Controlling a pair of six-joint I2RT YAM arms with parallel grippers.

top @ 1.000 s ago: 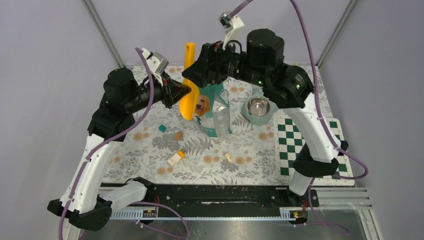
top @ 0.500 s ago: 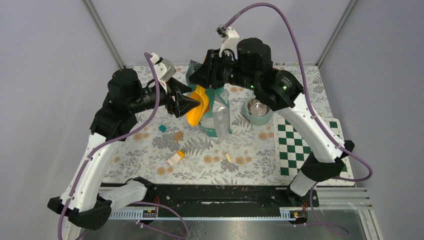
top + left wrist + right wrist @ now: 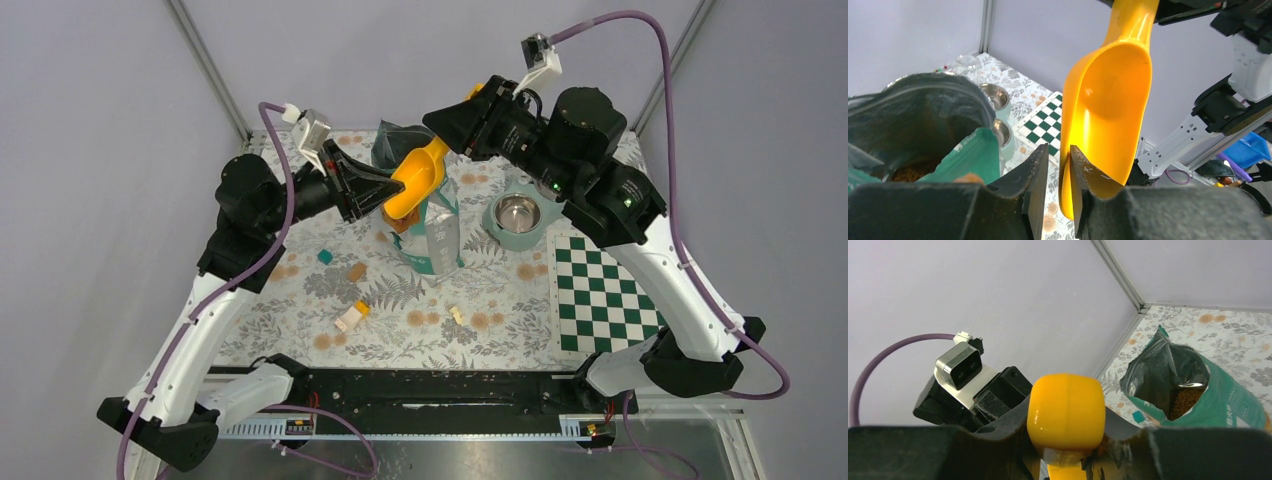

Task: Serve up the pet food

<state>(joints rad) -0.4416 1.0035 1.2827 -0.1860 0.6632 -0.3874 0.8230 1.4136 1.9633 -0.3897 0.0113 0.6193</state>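
Close beside L gripper (image 3: 1059,156): kibble (image 3: 910,174), in bag (image 3: 973,159).

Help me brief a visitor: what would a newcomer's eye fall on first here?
The orange scoop hangs in the air by the mouth of the open teal bag. The right pincer grips its handle and the left pincer straddles its bowl rim. Brown kibble shows inside the bag.

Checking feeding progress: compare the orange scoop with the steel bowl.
The orange scoop is plastic and held aloft near the open bag, handle clamped in the right gripper; the steel bowl is shiny metal and rests in its teal holder on the floral mat. The scoop is elongated and tilted; the bowl is round and level. Both are empty; kibble shows only inside the bag.
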